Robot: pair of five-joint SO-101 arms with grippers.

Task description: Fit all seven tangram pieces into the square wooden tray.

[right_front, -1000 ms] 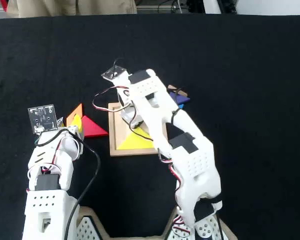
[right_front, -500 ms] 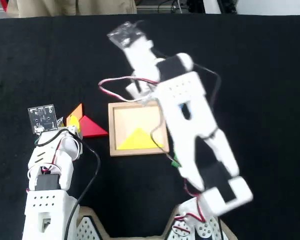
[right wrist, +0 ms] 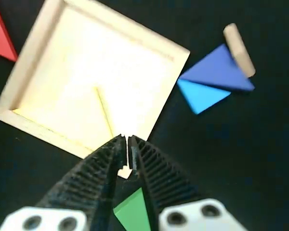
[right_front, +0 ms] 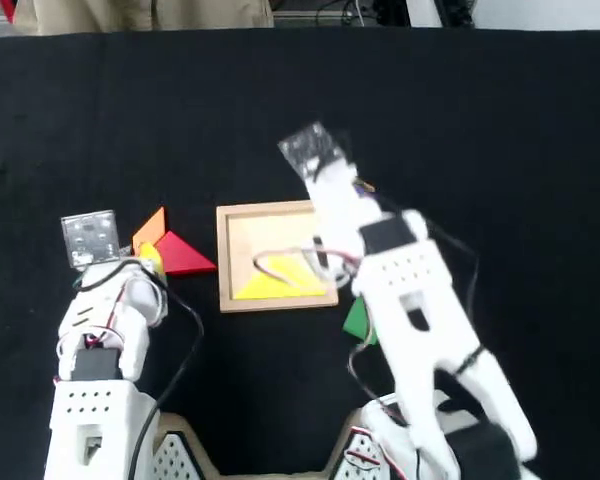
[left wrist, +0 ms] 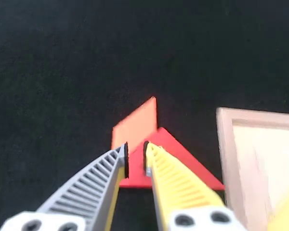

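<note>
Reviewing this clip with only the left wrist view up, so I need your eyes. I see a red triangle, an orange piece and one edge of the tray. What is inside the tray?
Observer: One piece, a yellow triangle, flat in the wooden tray, its long edge against one wall.
Operator: Where are the other pieces?
Observer: A dark blue triangle, a light blue triangle and a tan piece lie on the cloth past the tray's side opposite the red triangle.
Operator: And the right arm?
Observer: The right gripper hangs shut and empty over the tray's edge near a corner, a green piece on the cloth beside that corner.
</note>
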